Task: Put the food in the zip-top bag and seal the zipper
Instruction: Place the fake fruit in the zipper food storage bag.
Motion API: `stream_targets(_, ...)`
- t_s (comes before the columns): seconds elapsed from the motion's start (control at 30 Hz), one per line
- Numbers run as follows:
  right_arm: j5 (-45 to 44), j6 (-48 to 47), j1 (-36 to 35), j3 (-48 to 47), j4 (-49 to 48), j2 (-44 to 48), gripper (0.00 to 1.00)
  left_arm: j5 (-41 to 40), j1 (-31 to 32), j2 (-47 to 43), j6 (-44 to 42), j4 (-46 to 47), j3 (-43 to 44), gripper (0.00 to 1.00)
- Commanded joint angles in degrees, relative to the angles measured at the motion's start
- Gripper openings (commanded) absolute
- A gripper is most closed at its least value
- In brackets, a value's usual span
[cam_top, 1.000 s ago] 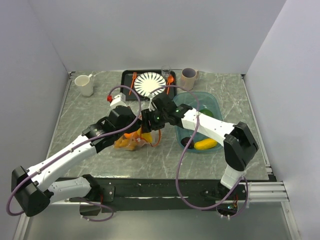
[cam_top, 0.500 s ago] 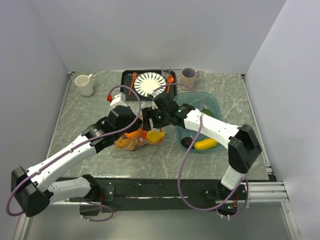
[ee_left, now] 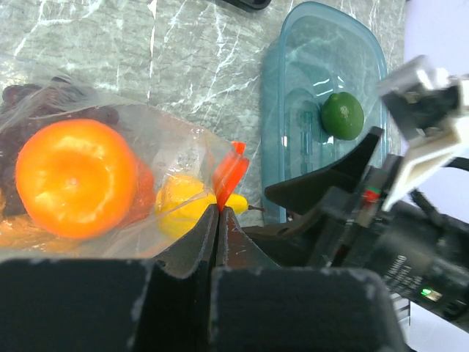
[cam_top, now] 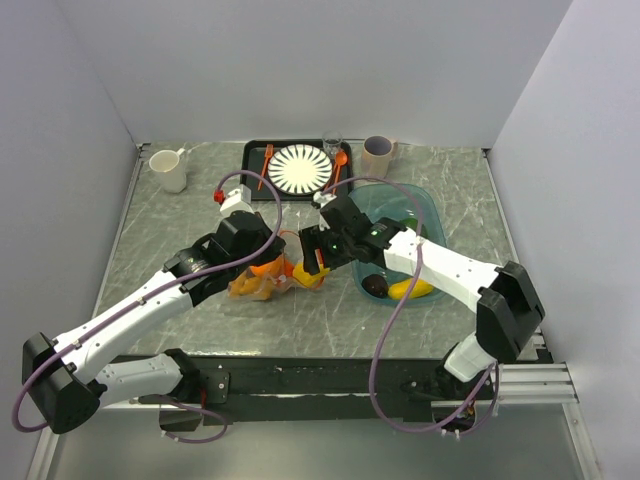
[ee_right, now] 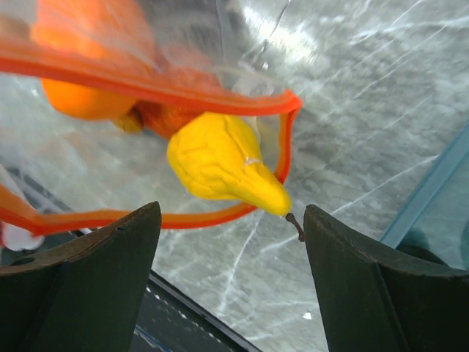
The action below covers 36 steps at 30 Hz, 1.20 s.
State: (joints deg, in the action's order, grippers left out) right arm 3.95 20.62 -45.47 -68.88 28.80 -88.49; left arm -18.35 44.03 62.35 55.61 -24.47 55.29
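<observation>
The zip-top bag [cam_top: 258, 284] lies at mid-table with a round orange [ee_left: 73, 176] and dark purple pieces [ee_left: 22, 95] inside. My left gripper [ee_left: 220, 209] is shut on its orange-red zipper [ee_left: 231, 172], holding the mouth up. A yellow pear [ee_right: 220, 165] rests in the open mouth with its stem poking out over the zipper [ee_right: 183, 95]. My right gripper [ee_right: 232, 213] stands open just outside the mouth, with nothing between its fingers. In the top view it [cam_top: 322, 255] sits right of the bag, beside the pear [cam_top: 308, 272].
A teal tub [cam_top: 432, 212] to the right holds a green lime [ee_left: 342, 116], a yellow piece [cam_top: 410, 289] and a dark purple piece [cam_top: 375, 286]. At the back are a black tray [cam_top: 254, 150] with a plate and orange cutlery, a white mug [cam_top: 170, 170] and a beige cup [cam_top: 378, 156].
My right gripper has opened, let go of the yellow pear at the bag's mouth and drawn back to the right. The left gripper still holds the zipper.
</observation>
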Motion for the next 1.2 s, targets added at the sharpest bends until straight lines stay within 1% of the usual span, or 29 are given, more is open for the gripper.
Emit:
stream_targets(0.0,2.9,-3.5,0.6,-0.6,-0.4,-2.6,0.85,-0.4,0.0,-1.5,-0.2,2.7,1.1,0.01)
stream_targets(0.17,4.7,-4.1,0.7,-1.7,-0.3,-5.3,0.84,-0.5,0.1,-1.5,-0.1,2.3,1.2,0.01)
stream_targets(0.27,6.0,-4.5,0.9,-2.5,0.3,-6.6,0.79,-0.3,0.1,-1.4,-0.1,2.5,1.1,0.01)
stream_targets(0.3,6.1,-4.3,0.9,-2.7,0.6,-6.8,0.76,-0.2,0.1,-1.4,0.0,2.6,1.1,0.01)
stream_targets(0.33,6.3,-4.4,0.9,-2.4,0.6,-6.5,0.68,-0.2,0.1,-1.4,-0.1,2.5,1.1,0.01)
stream_targets(0.4,6.7,-4.2,0.8,-1.7,-0.1,-5.6,0.59,-0.5,0.1,-1.3,0.0,2.3,1.2,0.01)
stream_targets(0.43,6.8,-3.9,0.9,-1.0,-0.5,-4.5,0.51,-0.5,0.1,-1.3,0.0,2.3,1.2,0.01)
stream_targets(0.47,6.5,-3.7,0.9,-0.6,-0.6,-3.9,0.47,-0.6,0.0,-1.3,0.0,2.3,1.1,0.01)
stream_targets(0.63,3.9,-2.5,0.8,-0.1,2.0,-0.3,0.35,-0.5,0.1,-1.2,0.1,2.4,1.1,0.01)
stream_targets(0.67,4.1,-2.5,0.8,0.0,2.0,0.2,0.28,-0.5,0.1,-1.2,0.2,2.6,1.0,0.01)
stream_targets(0.73,4.9,-2.0,0.7,0.6,1.1,2.3,0.21,-0.1,0.1,-1.0,0.2,2.9,0.9,0.01)
stream_targets(0.83,6.1,-0.9,0.8,0.9,-1.2,4.5,0.17,0.2,0.1,-0.6,0.2,3.2,1.0,0.01)
stream_targets(0.87,6.6,-0.6,0.8,0.8,-1.7,4.6,0.14,0.2,0.1,-0.5,0.2,3.2,1.0,0.01)
stream_targets(0.9,6.6,0.1,0.8,0.5,-2.2,4.8,0.14,0.3,0.1,-0.3,0.2,3.2,1.1,0.01)
stream_targets(1.03,7.7,2.0,0.8,-1.1,-5.5,2.3,0.11,0.2,0.1,-0.6,0.3,3.2,1.1,0.01)
stream_targets(1.1,9.8,3.9,0.7,-0.6,-8.2,0.4,0.1,0.2,0.1,-1.0,0.5,3.4,0.9,0.01)
stream_targets(1.17,11.2,5.8,0.8,0.7,-14.5,-0.5,0.1,0.5,0.1,-1.1,0.3,3.6,0.7,0.01)
